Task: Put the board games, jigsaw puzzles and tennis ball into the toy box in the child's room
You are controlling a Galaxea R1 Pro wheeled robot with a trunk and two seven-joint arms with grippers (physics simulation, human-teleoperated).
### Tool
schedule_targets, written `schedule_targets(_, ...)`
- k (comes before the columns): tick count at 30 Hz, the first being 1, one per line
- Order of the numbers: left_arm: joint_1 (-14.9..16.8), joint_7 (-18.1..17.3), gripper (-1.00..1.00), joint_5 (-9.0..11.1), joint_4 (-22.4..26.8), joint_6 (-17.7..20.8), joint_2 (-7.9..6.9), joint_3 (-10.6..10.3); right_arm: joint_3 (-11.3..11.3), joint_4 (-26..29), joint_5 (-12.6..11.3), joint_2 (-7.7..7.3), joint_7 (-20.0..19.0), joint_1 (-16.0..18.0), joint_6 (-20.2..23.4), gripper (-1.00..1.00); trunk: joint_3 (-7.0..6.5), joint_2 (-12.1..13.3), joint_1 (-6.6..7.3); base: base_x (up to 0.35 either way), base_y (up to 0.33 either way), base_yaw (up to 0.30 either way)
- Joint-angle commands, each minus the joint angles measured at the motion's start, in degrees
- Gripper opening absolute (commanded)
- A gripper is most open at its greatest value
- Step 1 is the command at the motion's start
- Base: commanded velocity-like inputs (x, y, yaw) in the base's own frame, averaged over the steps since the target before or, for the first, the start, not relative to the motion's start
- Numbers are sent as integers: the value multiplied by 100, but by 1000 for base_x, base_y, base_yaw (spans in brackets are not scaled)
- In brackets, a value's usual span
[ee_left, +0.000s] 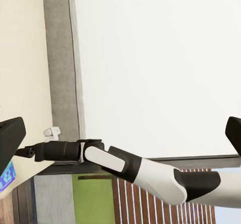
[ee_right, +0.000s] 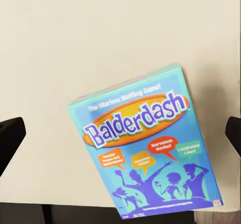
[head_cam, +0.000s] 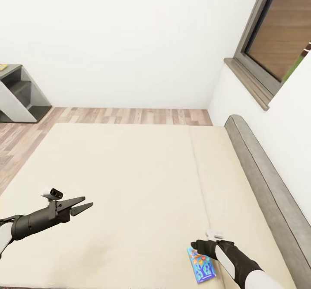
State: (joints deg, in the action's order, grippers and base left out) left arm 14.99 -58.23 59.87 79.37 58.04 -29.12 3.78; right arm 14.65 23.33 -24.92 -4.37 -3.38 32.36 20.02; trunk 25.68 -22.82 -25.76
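A small blue board game (head_cam: 201, 266) with "Balderdash" on its lid (ee_right: 145, 156) lies flat on the bed's beige mattress (head_cam: 129, 181), near the front edge and close to the grey headboard (head_cam: 263, 181). My right gripper (head_cam: 197, 247) hangs just above it, open (ee_right: 120, 133), with one fingertip (ee_right: 10, 141) on each side of the box and neither touching it. My left gripper (head_cam: 88, 201) is open over the left part of the mattress, holding nothing. In the left wrist view a corner of the blue box (ee_left: 6, 176) shows past my right arm (ee_left: 125, 166).
A dark-grey cabinet (head_cam: 19, 94) stands on the wood-plank floor (head_cam: 129, 116) at the far left, with something yellow (head_cam: 3, 67) on its top edge. A window with a brown frame (head_cam: 259, 64) sits in the right wall above the headboard.
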Motion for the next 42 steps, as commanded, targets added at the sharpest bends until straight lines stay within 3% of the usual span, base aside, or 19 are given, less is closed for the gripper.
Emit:
schedule_targets(1,4,-14,100,0,0,23,-2,0,21,3,-10,-14,-5,3,17,100,18,-10,-3,0,0,75)
schedule_targets(13,4,-5,100,0,0,23,0,-2,20,-43,-19,-57,-9,6,-231,100,129,-10,-3,0,0,75)
schedule_targets(42,7,-4,100,-1,0,23,38,-9,-1,-48,-33,-72,-27,2,-248,100,396,-10,-3,0,0,75)
